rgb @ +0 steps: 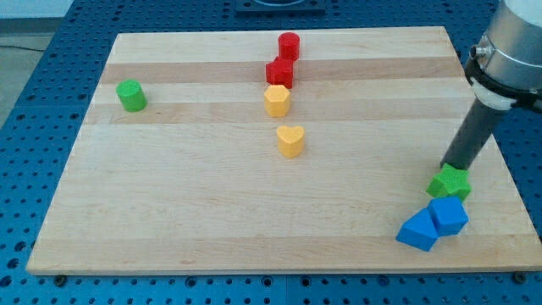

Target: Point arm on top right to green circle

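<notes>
Near the wooden board's (212, 212) lower right, my tip (446, 166) is touching the green star-shaped block (449, 182); I'm seeing no jaws. Far left, the green round cylinder block (131, 96) is sitting well apart.

**No readable text**

You will find nothing to read here: no words, labels, brands, numbers or signs show on the wooden board (254, 212), on any coloured block, or on the arm's rod (471, 135).
</notes>
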`<act>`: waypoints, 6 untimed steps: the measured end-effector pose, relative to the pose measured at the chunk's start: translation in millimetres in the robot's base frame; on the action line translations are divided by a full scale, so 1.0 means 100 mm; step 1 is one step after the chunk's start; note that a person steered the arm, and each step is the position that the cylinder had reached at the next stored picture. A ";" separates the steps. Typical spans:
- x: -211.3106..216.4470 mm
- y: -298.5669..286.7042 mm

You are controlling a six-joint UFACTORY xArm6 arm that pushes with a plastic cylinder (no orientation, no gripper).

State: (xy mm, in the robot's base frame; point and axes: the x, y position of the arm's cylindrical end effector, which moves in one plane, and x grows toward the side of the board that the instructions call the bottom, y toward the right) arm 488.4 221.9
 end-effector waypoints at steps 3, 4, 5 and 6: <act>-1.00 -1.84; -0.65 -2.22; -0.71 -3.22; -1.16 -3.76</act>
